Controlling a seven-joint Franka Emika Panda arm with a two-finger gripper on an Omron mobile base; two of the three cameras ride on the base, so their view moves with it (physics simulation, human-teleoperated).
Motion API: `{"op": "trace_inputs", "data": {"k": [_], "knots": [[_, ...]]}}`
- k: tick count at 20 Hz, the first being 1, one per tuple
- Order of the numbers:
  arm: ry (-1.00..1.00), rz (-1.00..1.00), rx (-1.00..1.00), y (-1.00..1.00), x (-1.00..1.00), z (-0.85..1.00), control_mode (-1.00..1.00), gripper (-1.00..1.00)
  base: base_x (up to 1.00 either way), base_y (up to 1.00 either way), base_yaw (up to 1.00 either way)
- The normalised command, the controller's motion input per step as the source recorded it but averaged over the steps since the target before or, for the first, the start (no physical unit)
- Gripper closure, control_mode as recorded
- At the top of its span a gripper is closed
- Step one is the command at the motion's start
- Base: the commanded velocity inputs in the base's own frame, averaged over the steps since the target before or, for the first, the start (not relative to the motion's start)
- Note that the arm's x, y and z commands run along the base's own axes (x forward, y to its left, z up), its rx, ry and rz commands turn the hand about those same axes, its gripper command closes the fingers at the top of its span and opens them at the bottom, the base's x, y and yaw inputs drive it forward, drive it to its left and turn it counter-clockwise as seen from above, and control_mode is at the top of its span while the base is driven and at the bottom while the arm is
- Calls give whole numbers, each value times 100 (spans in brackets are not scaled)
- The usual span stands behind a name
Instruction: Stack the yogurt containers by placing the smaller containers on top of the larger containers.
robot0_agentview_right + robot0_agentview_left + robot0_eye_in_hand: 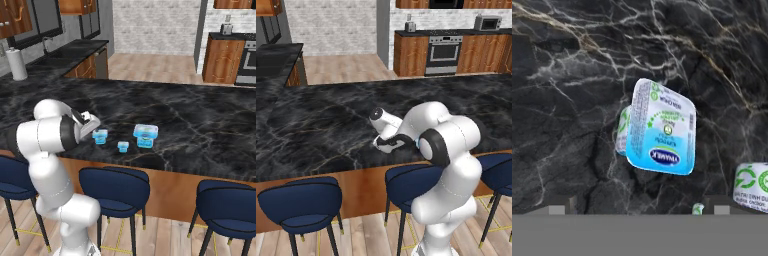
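Left and right base views look forward and down from behind the white jointed arm (pixel 448 165), across the black marble worktop (pixel 321 120) toward wooden cabinets; both share that worktop and the blue padded stools (pixel 116 190). The hand view looks steeply down at close range onto a light-blue, white-topped yogurt tub (pixel 661 129) on the same marble.
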Motion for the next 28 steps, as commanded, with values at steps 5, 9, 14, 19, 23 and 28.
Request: {"op": "trace_inputs", "data": {"k": [5,9,14,19,23,28], "knots": [[0,0,0,0,7,-9,-100,-100,0,0,0],[0,0,0,0,6,-7,-100,-100,0,0,0],[0,0,0,0,5,-8,-100,-100,0,0,0],[0,0,0,0,8,-4,-100,-100,0,0,0],[0,0,0,0,16,-6,-100,-100,0,0,0],[0,0,0,0,15,-2,-100,-100,0,0,0]]}}
